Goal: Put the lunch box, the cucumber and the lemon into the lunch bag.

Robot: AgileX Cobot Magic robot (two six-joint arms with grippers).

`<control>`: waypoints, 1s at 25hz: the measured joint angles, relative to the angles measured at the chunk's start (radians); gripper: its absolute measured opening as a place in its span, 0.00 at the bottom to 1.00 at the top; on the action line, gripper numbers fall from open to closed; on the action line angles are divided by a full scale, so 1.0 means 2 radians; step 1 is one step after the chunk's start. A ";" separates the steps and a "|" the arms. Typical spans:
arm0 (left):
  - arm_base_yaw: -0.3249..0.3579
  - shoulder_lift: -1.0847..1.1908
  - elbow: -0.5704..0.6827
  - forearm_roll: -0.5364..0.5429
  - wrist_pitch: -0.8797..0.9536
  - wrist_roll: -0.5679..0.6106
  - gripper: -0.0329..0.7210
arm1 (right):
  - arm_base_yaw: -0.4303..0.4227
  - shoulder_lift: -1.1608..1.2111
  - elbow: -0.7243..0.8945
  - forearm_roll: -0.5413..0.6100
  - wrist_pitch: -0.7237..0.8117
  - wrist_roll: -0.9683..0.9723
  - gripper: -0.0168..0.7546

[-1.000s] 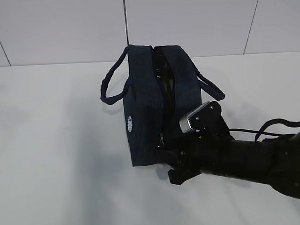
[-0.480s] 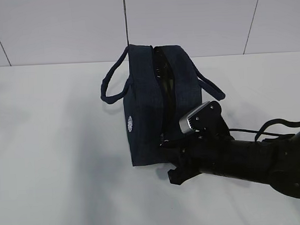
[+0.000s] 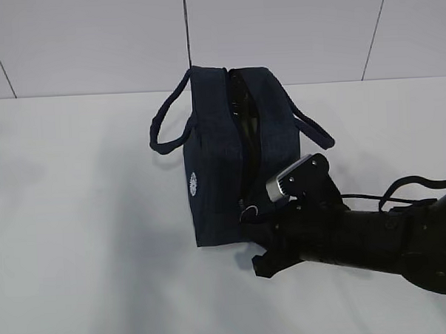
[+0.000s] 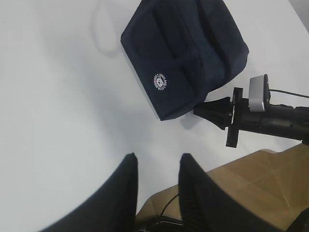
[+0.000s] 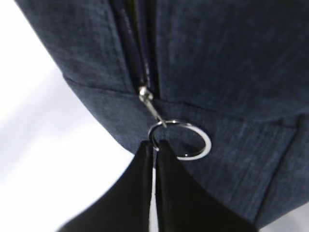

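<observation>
White tabletop [image 3: 78, 240] fills my exterior feed, with a pale panelled wall [image 3: 276, 31] behind it.

Lunch bag [image 3: 223, 159], dark navy, stands upright near the middle of the tabletop. One loop handle hangs off each side of it. Top zipper gapes along the crest; I see only dark inside and cannot tell what it holds. Small white round logo [image 4: 161, 81] sits on the bag's broad side panel.

My right arm [image 3: 374, 238] lies low, coming in from the right of the bag, its wrist camera housing just off the bag's near lower corner.

Right tool [image 5: 154, 147]: fingers pressed together, pinching the rim of the metal ring pull [image 5: 181, 140] at the bag's near end. The ring hangs from the zipper slider [image 5: 145, 94], which sits low on the end seam of the bag.

Left tool [image 4: 157, 166]: fingers stand apart with nothing between them, above bare tabletop, well away from the bag's logo side.

Brown cardboard-like surface [image 4: 260, 183] shows past the tabletop edge, on the far side of the right arm from the bag.
</observation>
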 joint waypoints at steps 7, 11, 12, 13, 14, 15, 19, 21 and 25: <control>0.000 0.000 0.000 0.001 -0.001 0.000 0.32 | 0.000 -0.026 0.005 -0.001 0.027 0.007 0.02; 0.000 0.000 0.000 0.001 -0.005 0.000 0.32 | 0.000 -0.032 0.005 0.029 0.059 0.007 0.03; 0.000 0.000 0.000 0.001 -0.006 0.000 0.32 | 0.000 -0.032 0.005 0.035 0.064 0.008 0.04; 0.000 0.000 0.000 0.001 -0.007 0.000 0.32 | 0.000 -0.032 0.005 0.038 0.066 0.008 0.07; 0.000 0.000 0.000 0.001 -0.008 0.000 0.32 | 0.000 -0.032 0.005 0.042 0.066 0.008 0.11; 0.000 0.000 0.000 0.001 -0.008 0.000 0.32 | 0.000 -0.032 0.005 0.042 0.063 0.008 0.17; 0.000 0.000 0.000 0.001 -0.008 0.000 0.32 | 0.000 -0.032 0.005 0.041 0.048 0.008 0.48; 0.000 0.000 0.000 0.001 -0.008 0.000 0.32 | 0.000 -0.032 0.005 0.025 0.045 0.008 0.57; 0.000 0.000 0.000 0.001 -0.008 0.000 0.32 | 0.000 -0.032 0.005 -0.022 0.042 0.008 0.62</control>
